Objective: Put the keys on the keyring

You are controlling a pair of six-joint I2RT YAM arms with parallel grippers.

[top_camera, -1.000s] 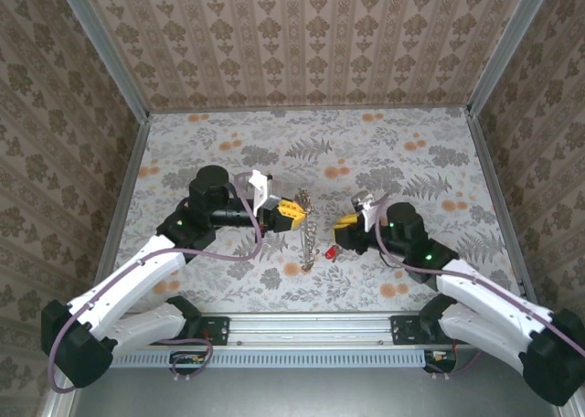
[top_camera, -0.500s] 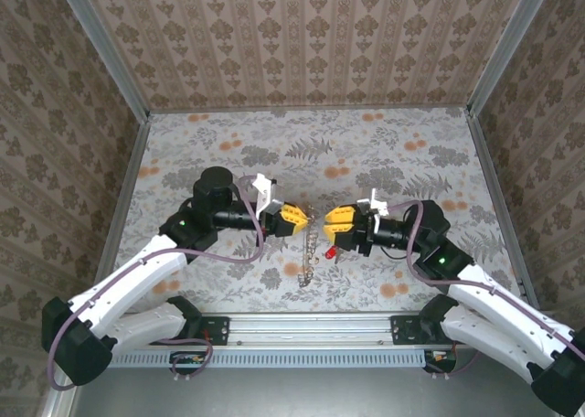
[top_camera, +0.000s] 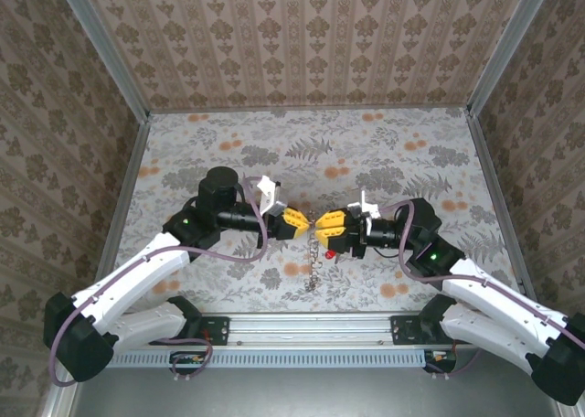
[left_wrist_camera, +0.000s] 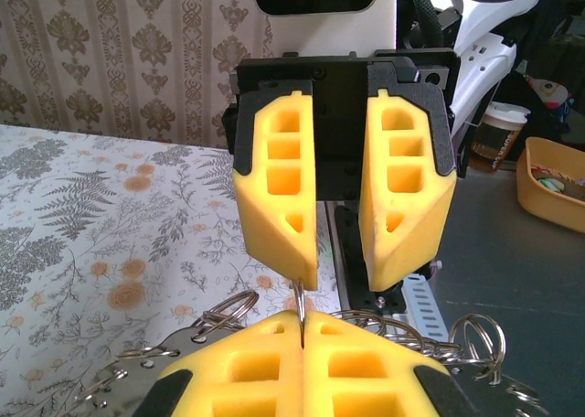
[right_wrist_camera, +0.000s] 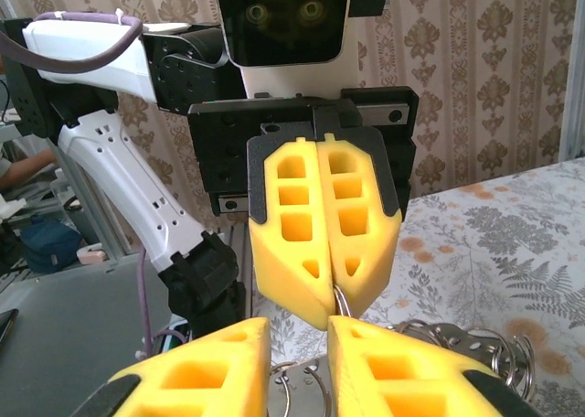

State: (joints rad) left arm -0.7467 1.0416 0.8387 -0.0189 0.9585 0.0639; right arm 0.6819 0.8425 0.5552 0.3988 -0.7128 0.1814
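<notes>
The keyring [top_camera: 313, 255] is a bunch of thin metal rings with a chain hanging down between the two grippers above the table's middle. My left gripper [top_camera: 304, 221] is shut on one thin ring [left_wrist_camera: 300, 300], which stands up out of its yellow fingers [left_wrist_camera: 247, 367]. My right gripper [top_camera: 320, 227] faces it tip to tip, jaws a little apart, one fingertip [left_wrist_camera: 306, 275] touching that ring. Loose rings [right_wrist_camera: 302, 390] hang beyond the gap of my right gripper [right_wrist_camera: 299, 330]. A key with a red head [top_camera: 329, 253] lies on the table below the right gripper.
The floral tabletop [top_camera: 228, 152] lies under both arms, with patterned walls on three sides. A metal rail [top_camera: 311, 326] runs along the near edge. A flat metal tag [left_wrist_camera: 110, 380] and more rings [left_wrist_camera: 475, 335] hang beside my left fingers.
My right gripper has swung left and risen to meet the left gripper tip to tip, its jaws narrowing. The left gripper has edged down with the ring; the chain hangs lower.
</notes>
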